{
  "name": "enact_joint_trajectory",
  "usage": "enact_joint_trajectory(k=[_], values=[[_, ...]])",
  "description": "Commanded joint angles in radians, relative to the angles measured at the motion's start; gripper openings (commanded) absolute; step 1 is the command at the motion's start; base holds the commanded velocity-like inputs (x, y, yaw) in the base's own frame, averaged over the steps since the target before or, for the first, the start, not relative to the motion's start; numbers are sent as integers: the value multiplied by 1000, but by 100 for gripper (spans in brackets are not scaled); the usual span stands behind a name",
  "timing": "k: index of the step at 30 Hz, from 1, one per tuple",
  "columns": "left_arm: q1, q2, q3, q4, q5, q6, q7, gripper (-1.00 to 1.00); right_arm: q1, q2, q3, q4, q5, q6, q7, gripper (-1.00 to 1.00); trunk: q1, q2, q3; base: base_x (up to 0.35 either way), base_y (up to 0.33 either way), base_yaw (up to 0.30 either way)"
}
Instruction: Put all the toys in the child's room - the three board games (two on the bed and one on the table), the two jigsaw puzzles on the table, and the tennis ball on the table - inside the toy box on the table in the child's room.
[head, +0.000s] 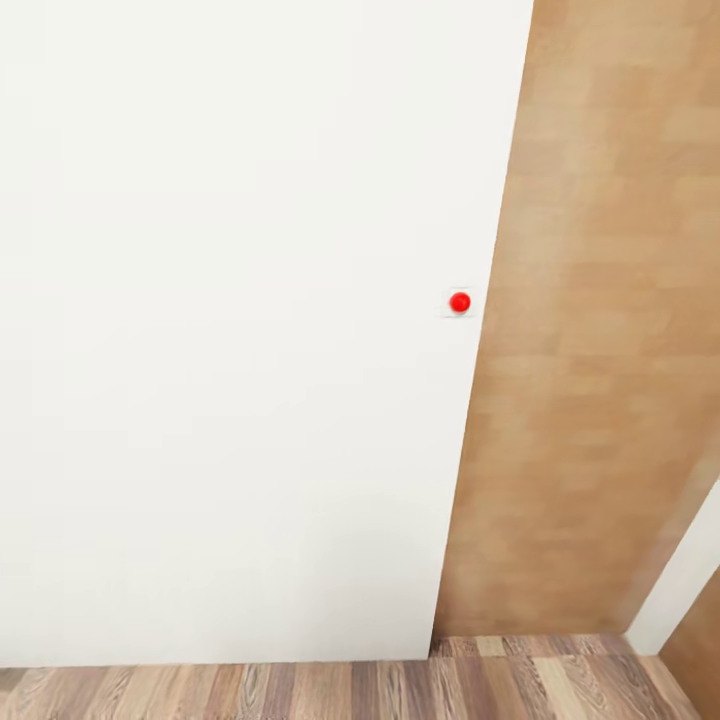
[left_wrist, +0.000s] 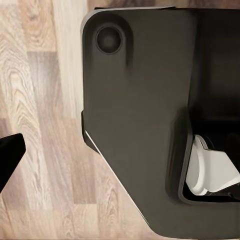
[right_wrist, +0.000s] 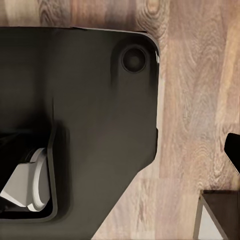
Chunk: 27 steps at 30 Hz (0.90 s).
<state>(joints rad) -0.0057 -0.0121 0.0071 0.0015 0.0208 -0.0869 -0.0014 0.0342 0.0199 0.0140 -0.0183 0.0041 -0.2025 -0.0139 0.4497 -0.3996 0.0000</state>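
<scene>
Robot's facing a white door, close up; small red round button near the door's right edge, about mid-height. Light wood-panel wall to the right of the door, strip of white trim at lower right, wood plank floor along the bottom. None of the toys, bed, bench or toy box can be seen from here, so no location on those. Left wrist cam looks straight down: dark robot base with a round recess at one corner, white wheel part tucked in a cutout, floor planks beside it. One dark finger tip pokes in at the frame edge over the floor; can't tell if the left fingers are wide or narrow. Right wrist cam mirrors it: dark base, white wheel part, floor, a dark finger tip at the edge, plus a dark-framed object corner nearby on the floor, can't identify it. Right fingers' spread also can't be told. Nothing is seen held in either.
</scene>
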Motion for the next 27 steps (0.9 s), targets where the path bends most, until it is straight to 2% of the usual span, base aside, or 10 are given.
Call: enact_joint_trajectory(k=[1, 27], values=[[0, 0, 1, 2, 2, -4, 0, 100, 1, 0, 1, -2, 0, -1, -1, 100, 0, 0, 0, 0, 0, 272], [0, 0, 1, 3, 2, -4, 0, 100, 1, 0, 1, -2, 0, -2, -1, 100, 0, 0, 0, 0, 0, 272]])
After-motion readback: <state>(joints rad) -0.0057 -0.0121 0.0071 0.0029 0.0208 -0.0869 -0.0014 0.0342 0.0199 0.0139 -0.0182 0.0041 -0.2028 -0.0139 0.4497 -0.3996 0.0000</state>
